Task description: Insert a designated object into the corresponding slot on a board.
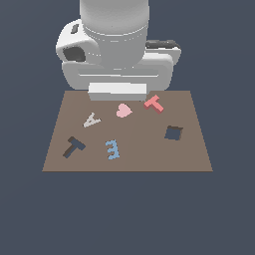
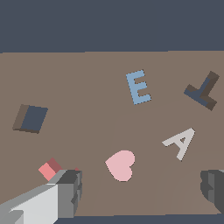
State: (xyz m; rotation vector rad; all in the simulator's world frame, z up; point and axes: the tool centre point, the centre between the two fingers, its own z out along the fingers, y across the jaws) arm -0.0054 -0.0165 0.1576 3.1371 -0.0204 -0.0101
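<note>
my jaws hang spread wide over the board (image 1: 194,149), one finger (image 2: 70,188) beside the red t (image 2: 49,169) (nothing gripped yet), probably lining up for a grasp.

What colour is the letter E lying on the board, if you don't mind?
Light blue; the E shows best in the wrist view.

Pink heart (image 1: 123,110) at 12 o'clock in the exterior view, grey letter A (image 1: 91,120) at 10 o'clock, blue letter E (image 1: 113,149) at 6 o'clock, dark square hole (image 1: 173,133) at 3 o'clock.
</note>
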